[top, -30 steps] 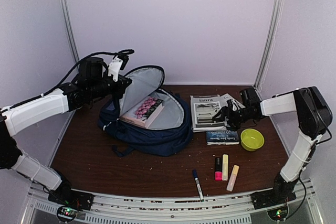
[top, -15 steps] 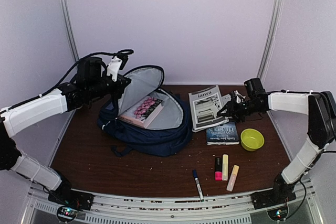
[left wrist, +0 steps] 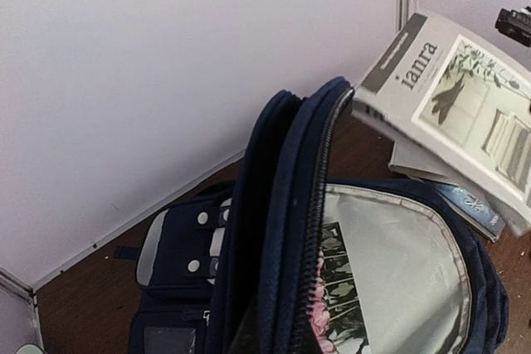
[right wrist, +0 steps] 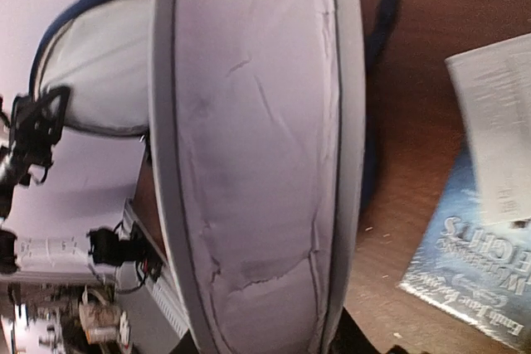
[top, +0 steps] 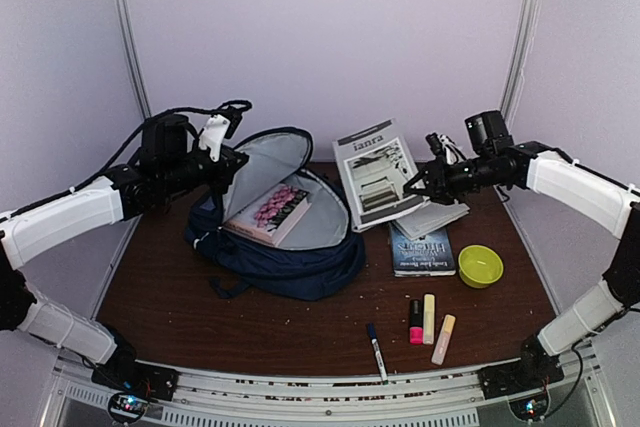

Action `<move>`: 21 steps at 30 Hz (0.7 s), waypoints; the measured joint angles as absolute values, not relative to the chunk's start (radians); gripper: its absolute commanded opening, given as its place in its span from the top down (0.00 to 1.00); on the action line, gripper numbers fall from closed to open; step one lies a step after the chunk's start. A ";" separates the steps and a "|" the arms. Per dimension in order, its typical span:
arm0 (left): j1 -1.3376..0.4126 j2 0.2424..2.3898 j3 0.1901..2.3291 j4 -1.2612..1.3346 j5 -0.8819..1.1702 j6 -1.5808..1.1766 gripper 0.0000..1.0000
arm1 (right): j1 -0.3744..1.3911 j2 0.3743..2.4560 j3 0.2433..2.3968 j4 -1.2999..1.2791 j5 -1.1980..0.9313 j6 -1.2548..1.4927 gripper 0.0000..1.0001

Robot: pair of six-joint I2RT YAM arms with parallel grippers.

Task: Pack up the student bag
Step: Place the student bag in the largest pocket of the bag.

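The student bag [top: 290, 257] lies open on the desk [top: 180, 317], a pink-flowered book [top: 272, 212] inside it. The left jaws grip its raised flap at the bag's far-left side. Right of the bag, the right jaws clamp a thick book aloft; farther right lie a blue book [top: 422, 250] and a green bowl [top: 480, 265].

The grey book [top: 375, 175] held up in the air bears the title "ianra" in dark lowercase letters across the top of its cover. The blue book [right wrist: 469, 267] shows pale capitals ending "GHTS", upside down in the right wrist view; its smaller lines are too blurred to read
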State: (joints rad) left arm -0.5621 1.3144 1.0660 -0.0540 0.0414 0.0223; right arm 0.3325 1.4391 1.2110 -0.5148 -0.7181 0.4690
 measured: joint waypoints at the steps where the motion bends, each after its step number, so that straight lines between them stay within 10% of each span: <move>1: -0.562 1.304 1.052 -0.046 0.054 0.028 1.00 | 0.374 1.461 1.231 -0.537 -0.745 0.457 0.82; 14: -0.562 1.270 1.000 -0.022 0.152 0.069 1.00 | 0.647 1.836 1.466 -0.707 -0.894 0.379 0.81; 21: -0.564 1.228 0.956 -0.009 0.264 0.125 1.00 | 0.650 1.986 1.654 -0.650 -0.922 0.478 0.64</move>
